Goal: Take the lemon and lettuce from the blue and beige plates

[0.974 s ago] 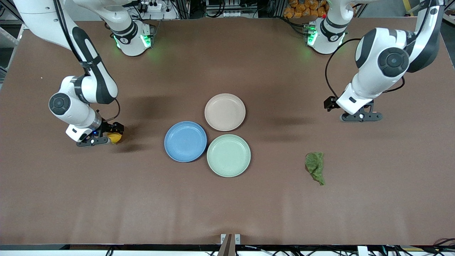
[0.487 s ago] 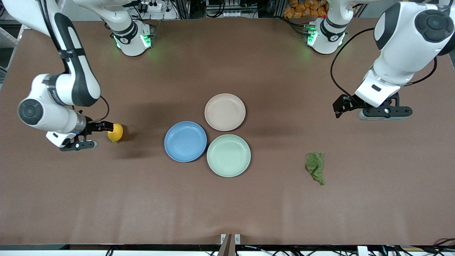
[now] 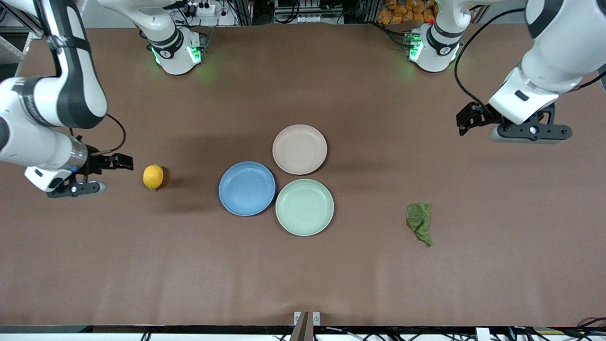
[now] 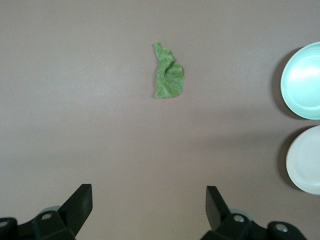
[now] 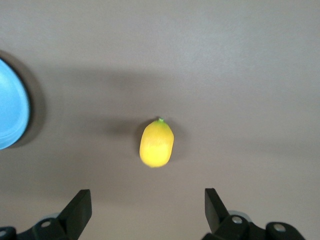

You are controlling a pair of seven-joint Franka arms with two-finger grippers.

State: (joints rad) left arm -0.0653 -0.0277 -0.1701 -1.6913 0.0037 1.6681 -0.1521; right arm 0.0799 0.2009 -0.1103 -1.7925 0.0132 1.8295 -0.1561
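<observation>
Your brown table [image 3: 303,284] carried three touching plates at its middle: blue plate [image 3: 246,188], beige plate [image 3: 299,149] and a mint plate [image 3: 304,207], all bare. The lemon [image 3: 153,176] lay toward the right arm's end, the lettuce [image 3: 420,221] toward the left arm's. Your right gripper [image 3: 102,175] hung beside the lemon and your left gripper [image 3: 513,127] above bare table, both spread wide, gripping nothing.

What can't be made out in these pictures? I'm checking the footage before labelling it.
- Front view: the right gripper fingers are partly hidden by its own wrist; the arm is cut off by the frame edge.
- Front view: the left gripper fingertips are not distinguishable from above.
- Right wrist view: the blue plate is cut off by the edge.
- Left wrist view: the beige plate and mint-green plate are cropped.
</observation>
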